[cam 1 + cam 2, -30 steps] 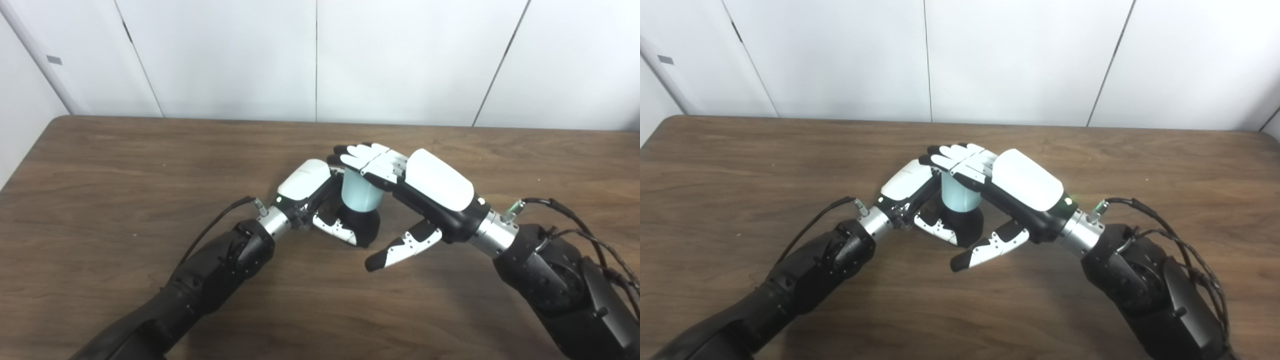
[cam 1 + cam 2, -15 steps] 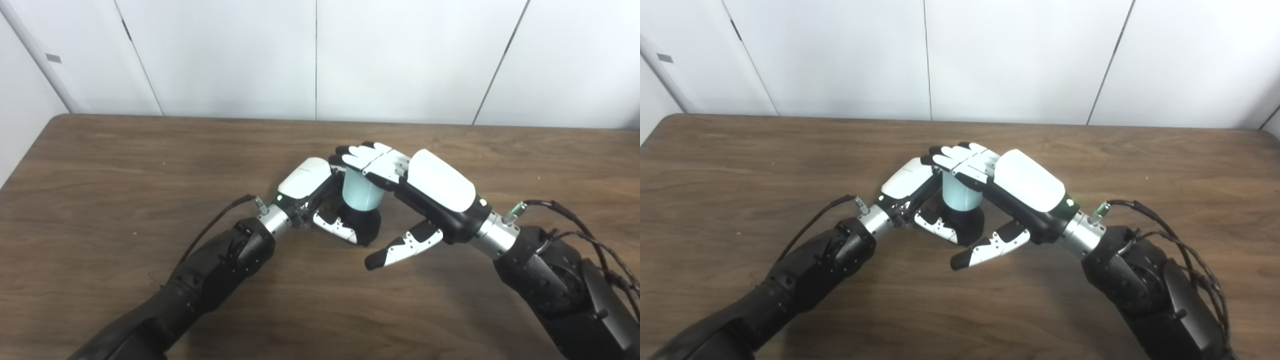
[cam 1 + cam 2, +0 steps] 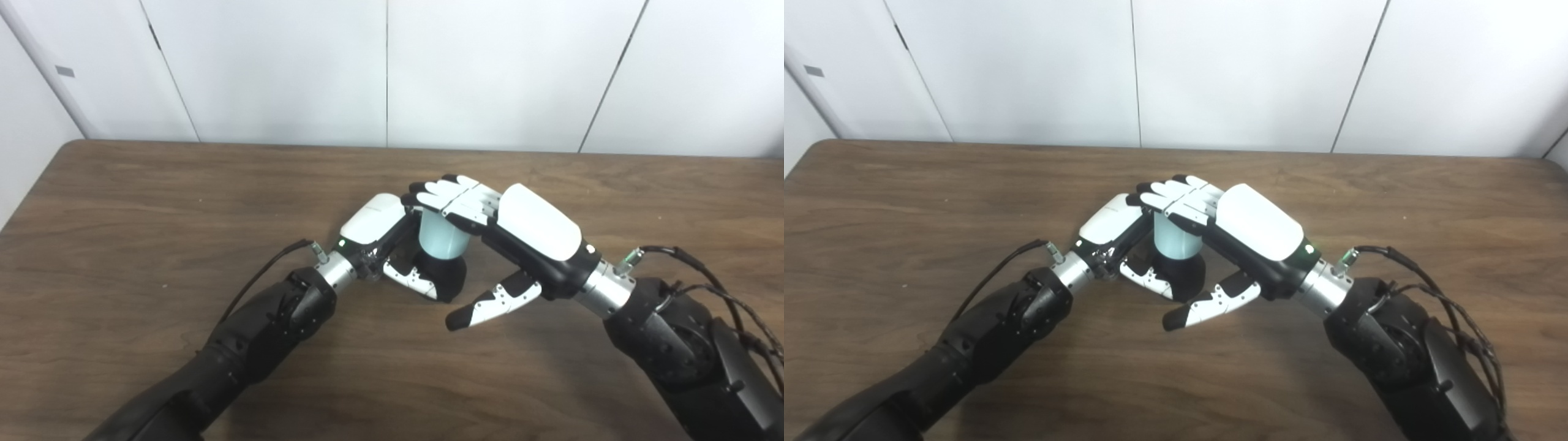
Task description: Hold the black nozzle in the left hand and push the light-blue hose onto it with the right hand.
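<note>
The black nozzle (image 3: 446, 277) stands on the wooden table (image 3: 122, 208) at its middle, and my left hand (image 3: 383, 236) is shut on it, thumb across its front. A short light-blue hose (image 3: 442, 235) sits upright on top of the nozzle. My right hand (image 3: 502, 226) lies flat over the hose's top, fingers (image 3: 450, 192) stretched leftward across it and touching the left hand's back; its thumb points down and away, clear of the hose. The hose's top rim is hidden under those fingers.
White wall panels (image 3: 386, 67) rise behind the table's far edge. Black cables (image 3: 710, 275) trail from my right wrist, and one cable (image 3: 263, 275) from my left wrist.
My right hand has dipped and shifted very slightly left over the hose after rising a touch; the left hand, nozzle and hose stay where they were.
</note>
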`<state>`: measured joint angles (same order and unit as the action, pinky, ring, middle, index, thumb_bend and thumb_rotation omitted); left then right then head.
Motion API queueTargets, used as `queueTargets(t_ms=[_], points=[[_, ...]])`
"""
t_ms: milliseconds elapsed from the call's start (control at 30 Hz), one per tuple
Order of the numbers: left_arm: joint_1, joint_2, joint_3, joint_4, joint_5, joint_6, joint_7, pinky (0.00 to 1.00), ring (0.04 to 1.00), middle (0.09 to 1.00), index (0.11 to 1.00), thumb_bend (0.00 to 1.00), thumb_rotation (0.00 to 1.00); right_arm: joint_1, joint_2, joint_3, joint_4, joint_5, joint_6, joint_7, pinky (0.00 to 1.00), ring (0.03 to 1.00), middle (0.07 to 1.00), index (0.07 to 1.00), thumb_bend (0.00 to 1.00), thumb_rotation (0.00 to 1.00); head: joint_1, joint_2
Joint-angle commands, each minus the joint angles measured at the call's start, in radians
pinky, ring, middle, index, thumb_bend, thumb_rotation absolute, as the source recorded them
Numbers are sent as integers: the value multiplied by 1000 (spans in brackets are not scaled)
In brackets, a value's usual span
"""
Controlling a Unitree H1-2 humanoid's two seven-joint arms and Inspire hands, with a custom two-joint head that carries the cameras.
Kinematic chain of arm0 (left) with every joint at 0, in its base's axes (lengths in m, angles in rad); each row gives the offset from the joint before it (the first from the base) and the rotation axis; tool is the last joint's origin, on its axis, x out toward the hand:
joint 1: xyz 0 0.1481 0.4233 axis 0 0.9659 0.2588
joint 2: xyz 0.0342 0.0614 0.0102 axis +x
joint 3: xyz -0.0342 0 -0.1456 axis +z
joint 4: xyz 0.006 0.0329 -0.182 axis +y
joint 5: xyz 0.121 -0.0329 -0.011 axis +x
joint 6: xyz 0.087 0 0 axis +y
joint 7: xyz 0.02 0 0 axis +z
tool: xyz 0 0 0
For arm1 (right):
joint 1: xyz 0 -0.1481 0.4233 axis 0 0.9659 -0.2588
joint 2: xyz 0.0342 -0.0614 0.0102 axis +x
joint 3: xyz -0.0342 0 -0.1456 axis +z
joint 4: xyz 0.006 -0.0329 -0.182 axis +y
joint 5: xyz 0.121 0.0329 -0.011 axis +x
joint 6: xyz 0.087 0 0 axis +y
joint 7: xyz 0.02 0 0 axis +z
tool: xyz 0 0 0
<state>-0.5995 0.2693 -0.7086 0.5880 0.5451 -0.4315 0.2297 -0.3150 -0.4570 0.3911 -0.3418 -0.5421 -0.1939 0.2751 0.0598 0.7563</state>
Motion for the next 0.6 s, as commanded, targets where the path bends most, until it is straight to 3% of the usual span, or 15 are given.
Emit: queueTargets(t_ms=[0,67,200,433,567], points=[[112,20,-79,74,80,93,-223,535,600,505,470,523,0,37,-52,89,47,-65,-41,136,794,889,909,861,676,836,1,1],[112,20,-80,76,84,89,-218,532,592,504,470,523,0,26,-58,98,60,-89,-78,123,789,881,895,834,676,798,2,1],[113,19,-79,81,86,84,-212,517,584,508,468,523,0,18,-61,102,70,-105,-85,119,797,879,890,827,688,789,3,3],[114,22,-79,83,84,82,-214,513,584,503,471,523,0,24,-52,91,69,-99,-64,115,803,887,896,839,695,805,1,0],[114,23,-79,81,83,86,-219,525,593,501,473,523,0,38,-31,63,57,-87,-18,99,825,904,913,872,682,819,-1,-4]])
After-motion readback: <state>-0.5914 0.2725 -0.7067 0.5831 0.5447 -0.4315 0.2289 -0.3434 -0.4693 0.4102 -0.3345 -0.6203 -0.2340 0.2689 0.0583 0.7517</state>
